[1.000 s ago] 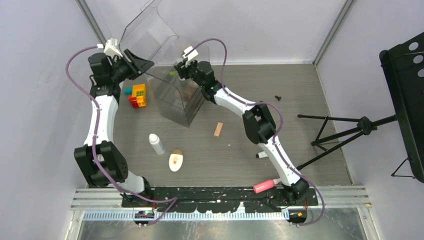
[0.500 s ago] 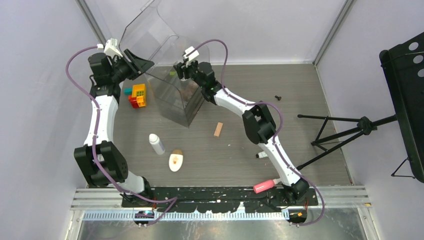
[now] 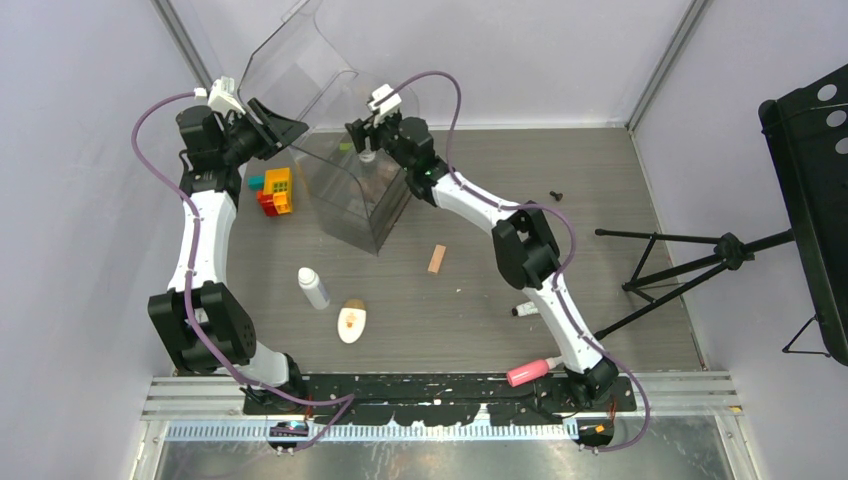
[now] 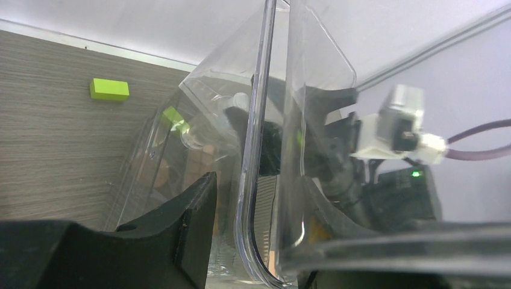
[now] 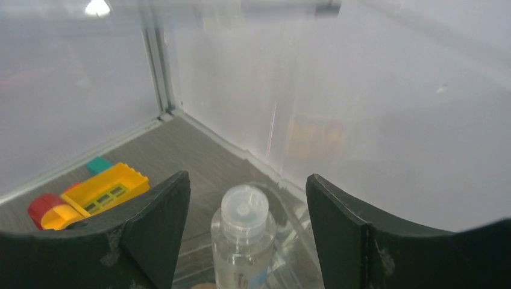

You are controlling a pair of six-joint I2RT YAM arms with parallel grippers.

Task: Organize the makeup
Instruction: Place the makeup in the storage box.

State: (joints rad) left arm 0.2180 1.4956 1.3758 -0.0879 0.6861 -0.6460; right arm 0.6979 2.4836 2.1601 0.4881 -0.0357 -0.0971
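I can read no text, number or brand on any of my feeds. The clear bottle (image 5: 243, 241) in the right wrist view carries a label with a patch of blue low on its front. The frame edge cuts it off, and I can't make out a single letter. The white oval compact (image 3: 351, 323) shows an orange mark on its lid in the top view, too small to tell print from picture. The white bottle (image 3: 314, 288) and the pink bottle (image 3: 527, 373) are too small for any lettering to resolve.
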